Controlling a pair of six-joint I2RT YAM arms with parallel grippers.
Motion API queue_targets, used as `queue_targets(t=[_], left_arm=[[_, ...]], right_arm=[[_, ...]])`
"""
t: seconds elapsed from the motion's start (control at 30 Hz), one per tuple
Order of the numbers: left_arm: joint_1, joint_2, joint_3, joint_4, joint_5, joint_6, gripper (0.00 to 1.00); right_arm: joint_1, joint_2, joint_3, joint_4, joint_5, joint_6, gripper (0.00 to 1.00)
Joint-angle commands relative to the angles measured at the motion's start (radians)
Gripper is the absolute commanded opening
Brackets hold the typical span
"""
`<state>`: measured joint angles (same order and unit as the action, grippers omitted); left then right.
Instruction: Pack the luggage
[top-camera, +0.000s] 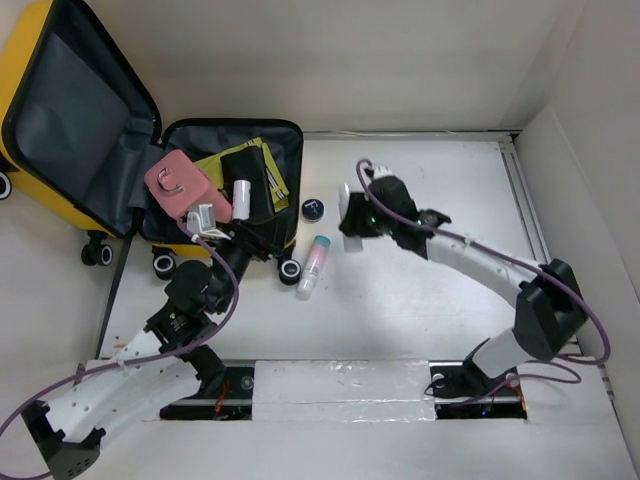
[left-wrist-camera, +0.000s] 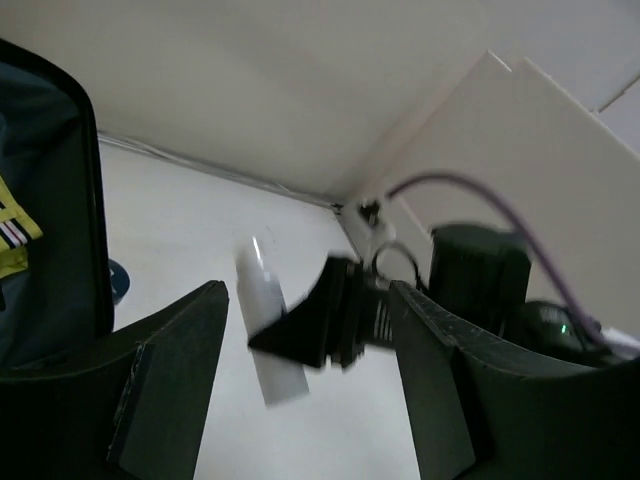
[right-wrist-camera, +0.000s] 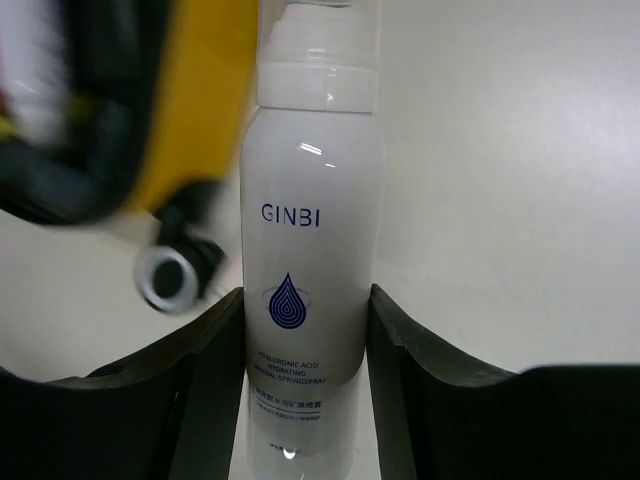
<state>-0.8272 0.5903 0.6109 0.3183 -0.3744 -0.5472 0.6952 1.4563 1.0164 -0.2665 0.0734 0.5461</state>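
The yellow luggage (top-camera: 75, 110) lies open at the far left, its lid propped back and its grey-lined base (top-camera: 296, 160) holding a pink case (top-camera: 178, 185), a black pouch (top-camera: 250, 168) and a white tube (top-camera: 241, 197). My right gripper (top-camera: 350, 222) (right-wrist-camera: 307, 295) hangs just right of the luggage, shut on a white GINBI spray bottle (right-wrist-camera: 315, 200) (top-camera: 344, 197). The yellow shell (right-wrist-camera: 205, 90) and a caster wheel (right-wrist-camera: 168, 275) show blurred behind the bottle. At the base's near edge my left gripper (top-camera: 262, 240) (left-wrist-camera: 305, 300) stands open with nothing between its fingers.
A pink bottle with a teal cap (top-camera: 314, 265) lies on the table near the luggage's front wheel (top-camera: 290, 270). A small dark round jar (top-camera: 314, 208) sits between the luggage and the right gripper. White walls (top-camera: 580, 150) close the table at back and right.
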Motion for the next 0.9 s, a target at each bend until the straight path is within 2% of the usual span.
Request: queue_targets(t=[0.0,0.03,0.1,0.13,0.17,0.2,0.3,0.37,0.43,0.57,0.6,0.63,0.67,0.73,0.77,0.87], left_arm=[[0.005,0.014,-0.002,-0.021,0.017,-0.013,0.61],[0.005,0.014,-0.002,-0.04,0.017,-0.013,0.61],[0.005,0.003,-0.002,-0.073,0.006,-0.039,0.61],[0.005,-0.007,-0.022,-0.084,0.006,-0.039,0.61],[0.005,-0.03,-0.022,-0.084,0.006,-0.039,0.61],[0.005,-0.03,-0.034,-0.093,0.006,-0.039,0.61],[0.005,-0.032,-0.025,-0.143,0.021,-0.039,0.61],[0.005,-0.009,-0.016,-0.166,0.048,-0.03,0.62],[0.005,0.052,-0.007,-0.179,0.074,-0.017,0.64],[-0.009,0.244,0.033,-0.177,0.169,0.019,0.65],[-0.022,0.293,0.067,-0.189,0.16,0.038,0.65],[-0.065,0.387,0.087,-0.205,0.132,0.038,0.66],[-0.082,0.431,0.102,-0.24,0.103,0.038,0.66],[-0.095,0.541,0.14,-0.269,0.068,0.047,0.66],[-0.095,0.574,0.141,-0.269,0.068,0.059,0.66],[-0.095,0.687,0.179,-0.294,0.068,0.085,0.68]], right_arm=[[-0.016,0.111,0.275,0.128,-0.176,-0.109,0.23],[-0.016,0.149,0.389,0.142,-0.196,-0.109,0.23],[-0.016,0.29,0.512,0.173,-0.253,-0.109,0.23],[-0.026,0.344,0.577,0.173,-0.338,-0.097,0.26],[-0.026,0.401,0.719,0.173,-0.38,-0.081,0.3],[-0.026,0.506,0.791,0.173,-0.412,-0.057,0.46],[-0.016,0.672,1.057,0.077,-0.439,-0.046,0.71],[-0.058,0.691,1.108,0.032,-0.455,-0.046,0.79],[-0.094,0.624,1.01,0.078,-0.466,-0.025,0.85],[-0.198,0.416,0.693,0.208,-0.457,-0.025,0.82],[-0.239,0.37,0.556,0.228,-0.448,-0.025,0.81],[-0.259,0.322,0.486,0.243,-0.437,-0.025,0.81],[-0.276,0.227,0.417,0.257,-0.437,-0.038,0.8],[-0.318,0.139,0.241,0.285,-0.408,-0.061,0.8],[-0.329,0.063,0.19,0.285,-0.399,-0.07,0.8],[-0.361,-0.032,0.036,0.294,-0.388,-0.103,0.8]])
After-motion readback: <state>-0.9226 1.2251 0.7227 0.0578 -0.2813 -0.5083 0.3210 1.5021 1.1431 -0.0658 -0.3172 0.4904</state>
